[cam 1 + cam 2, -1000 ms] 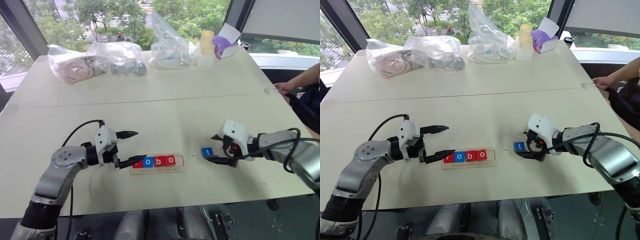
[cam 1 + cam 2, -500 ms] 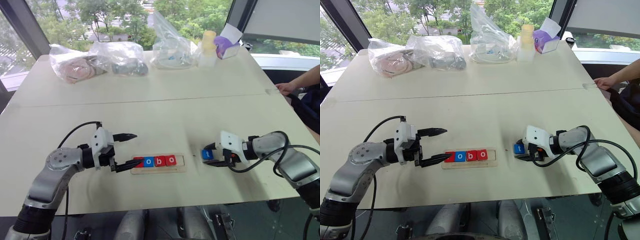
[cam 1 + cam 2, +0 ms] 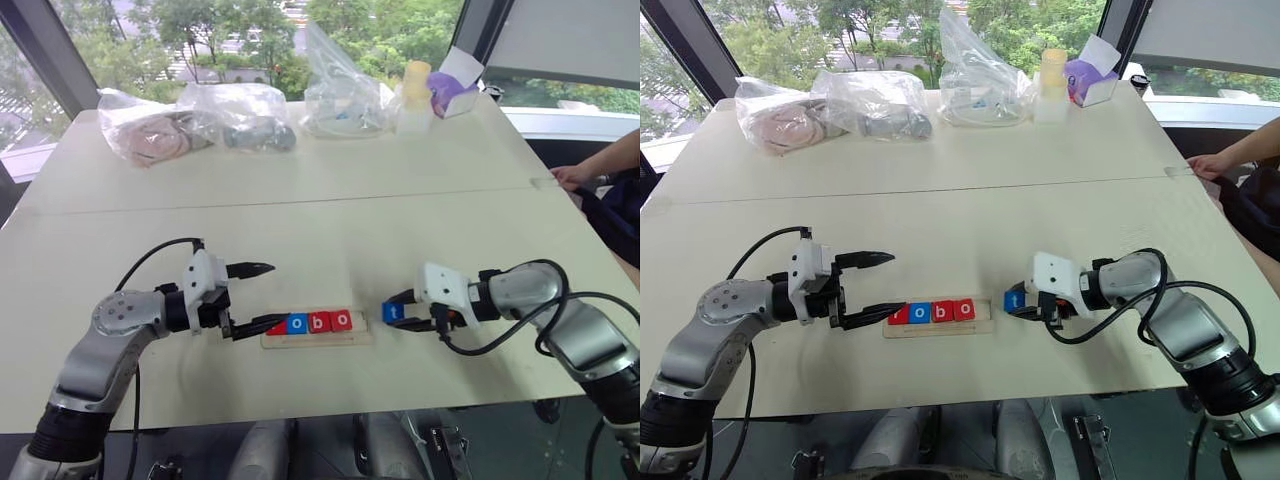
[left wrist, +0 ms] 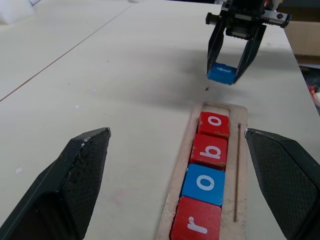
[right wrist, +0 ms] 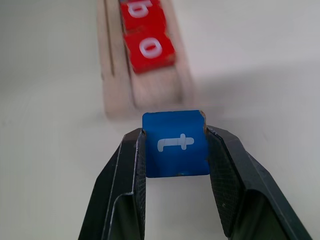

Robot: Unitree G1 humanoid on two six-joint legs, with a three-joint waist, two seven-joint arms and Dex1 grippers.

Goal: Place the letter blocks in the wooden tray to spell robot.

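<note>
The wooden tray [image 3: 364, 338] lies near the table's front edge. Four letter blocks sit in it: red r [image 4: 196, 226], blue o [image 3: 297, 323], red b [image 3: 319, 322], red o [image 3: 341, 320]. The slot at its right end is bare. My right gripper [image 3: 398, 312] is shut on the blue t block [image 5: 175, 144], a short gap off the tray's right end. My left gripper [image 3: 268, 297] stands open at the tray's left end. Its lower finger lies across the r block in the eye views.
Several clear plastic bags [image 3: 245, 115] lie along the table's far edge. Beside them are a pale bottle [image 3: 413, 95] and a purple-and-white box [image 3: 450, 85]. A person's hand [image 3: 570, 177] rests at the table's right edge.
My right gripper has shut on the blue t block and carried it left, close to the tray's right end. The left arm has stayed put.
</note>
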